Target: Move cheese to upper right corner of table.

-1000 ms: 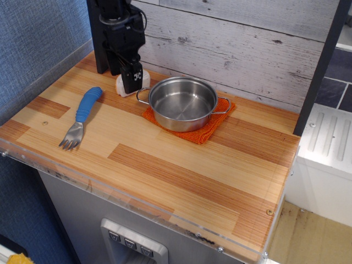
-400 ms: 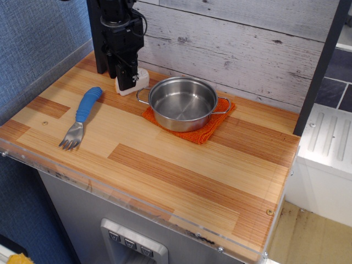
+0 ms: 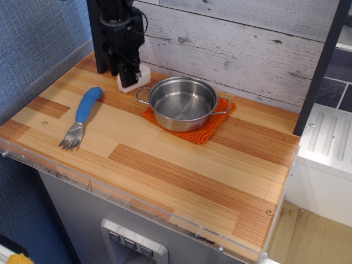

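The cheese (image 3: 143, 75) is a small white block with a pale orange rim at the back left of the table (image 3: 181, 170), just left of the steel pot. My black gripper (image 3: 130, 75) comes down over it from above, its fingers closed around it. The cheese sits on the wood, close to the white slatted wall. Its front face is partly hidden by the fingers.
A steel pot (image 3: 183, 103) with two handles stands on an orange cloth (image 3: 206, 132) at the back middle. A fork with a blue handle (image 3: 82, 114) lies at the left. A black upright post (image 3: 99, 38) stands at the back left. A clear plastic strip (image 3: 137, 206) lines the front edge.
The gripper has closed on the cheese, and the cheese has shifted back and a bit right with it. The pot, cloth and fork have not moved.
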Action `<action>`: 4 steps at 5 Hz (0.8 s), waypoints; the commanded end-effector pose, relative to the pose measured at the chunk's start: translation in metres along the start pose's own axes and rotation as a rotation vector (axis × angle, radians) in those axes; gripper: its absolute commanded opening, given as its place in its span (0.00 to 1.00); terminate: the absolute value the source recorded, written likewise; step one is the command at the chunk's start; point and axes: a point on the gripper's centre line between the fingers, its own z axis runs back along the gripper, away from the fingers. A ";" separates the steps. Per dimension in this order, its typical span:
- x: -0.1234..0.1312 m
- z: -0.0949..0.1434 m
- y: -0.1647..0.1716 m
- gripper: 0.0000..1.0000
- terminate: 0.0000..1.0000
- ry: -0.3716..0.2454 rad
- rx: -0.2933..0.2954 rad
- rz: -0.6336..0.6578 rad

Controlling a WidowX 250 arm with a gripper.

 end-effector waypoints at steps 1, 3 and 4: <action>0.009 0.066 0.017 0.00 0.00 -0.208 0.071 0.072; 0.018 0.101 -0.017 0.00 0.00 -0.299 0.052 0.060; 0.023 0.108 -0.044 0.00 0.00 -0.327 0.020 0.020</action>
